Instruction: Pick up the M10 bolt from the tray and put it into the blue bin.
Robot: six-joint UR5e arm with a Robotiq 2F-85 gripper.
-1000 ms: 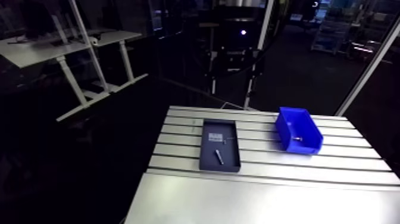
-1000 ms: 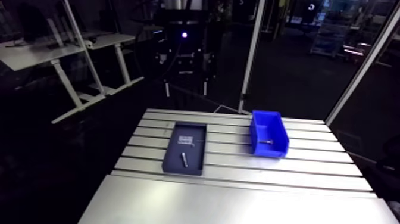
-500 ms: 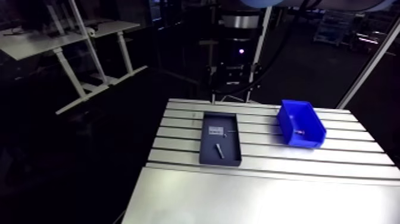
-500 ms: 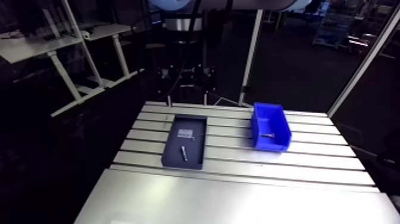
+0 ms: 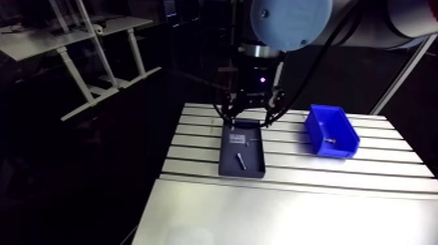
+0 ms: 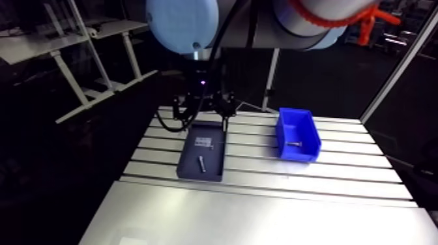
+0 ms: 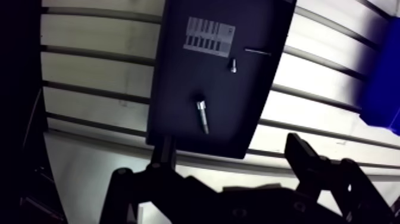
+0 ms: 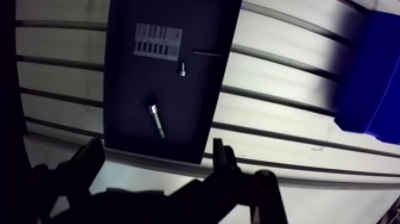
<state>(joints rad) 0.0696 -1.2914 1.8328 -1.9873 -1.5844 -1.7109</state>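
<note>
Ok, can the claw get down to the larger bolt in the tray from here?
Probably yes: the claw hangs open over the tray, the bolt lies flat mid-tray with nothing over it, and the smaller screw sits well apart.

A slotted aluminium table [image 5: 313, 202] stands in a dim room.

The counter [image 5: 293, 208] is carrying two things. Its far part is showing parallel slots running across its width, while the near part is looking like a smooth, slotless sheet, though glare is making that hard to confirm. A dark rectangular tray [image 5: 241, 174] is lying flat across several slots, its long sides crossing them. A blue bin [image 5: 337, 151] is sitting on the same slotted part, well apart from the tray, mouth facing up.
</note>
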